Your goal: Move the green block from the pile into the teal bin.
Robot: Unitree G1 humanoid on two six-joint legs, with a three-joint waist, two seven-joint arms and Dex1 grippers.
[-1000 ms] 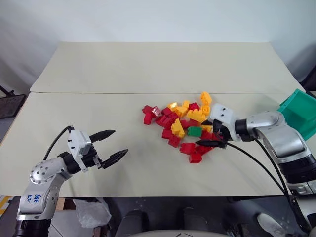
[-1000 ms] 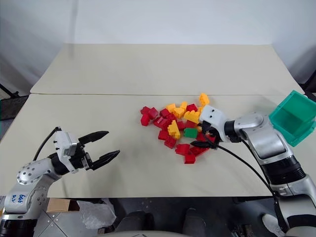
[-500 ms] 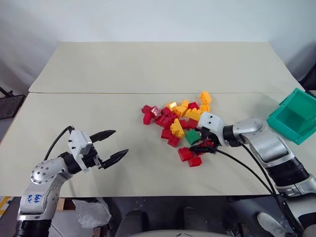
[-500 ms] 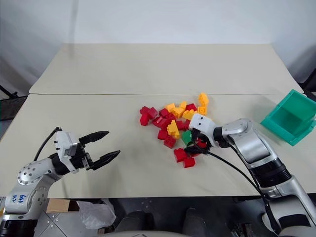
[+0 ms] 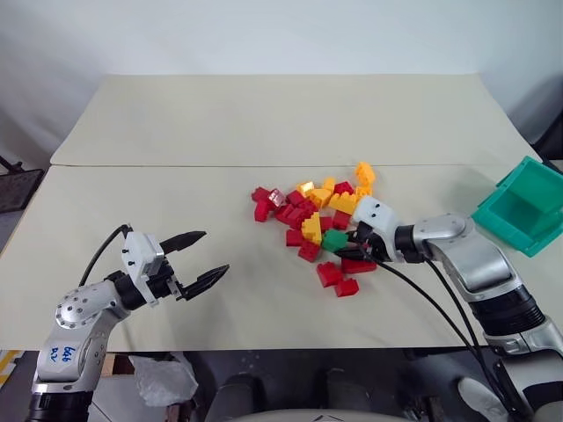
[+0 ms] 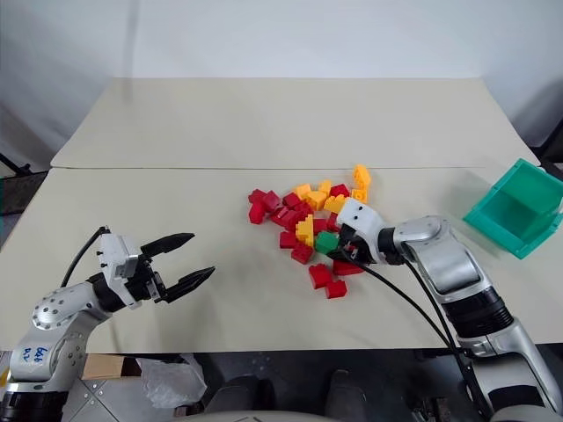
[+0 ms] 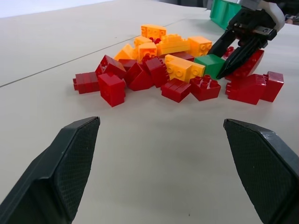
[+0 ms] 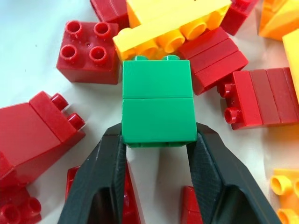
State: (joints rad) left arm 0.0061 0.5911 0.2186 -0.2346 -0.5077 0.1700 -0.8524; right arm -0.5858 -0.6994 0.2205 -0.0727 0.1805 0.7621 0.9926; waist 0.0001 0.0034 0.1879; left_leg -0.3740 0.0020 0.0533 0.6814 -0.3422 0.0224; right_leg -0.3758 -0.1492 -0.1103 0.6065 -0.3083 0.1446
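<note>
Head views: green block (image 5: 333,239) lies at right side of pile (image 5: 312,207), on table (image 5: 176,132). Right gripper (image 6: 345,249) angles down onto block. Teal bin (image 5: 521,207) sits far right, tilted, well apart from pile. Left gripper (image 5: 198,260) hovers at near left, spread wide, carrying nothing.

Left wrist view: right fingers straddle block at pile edge.

Right wrist view: both pads (image 8: 106,163) touch block's lower sides; grasp set low, likely for lifting clear of neighbours.
</note>
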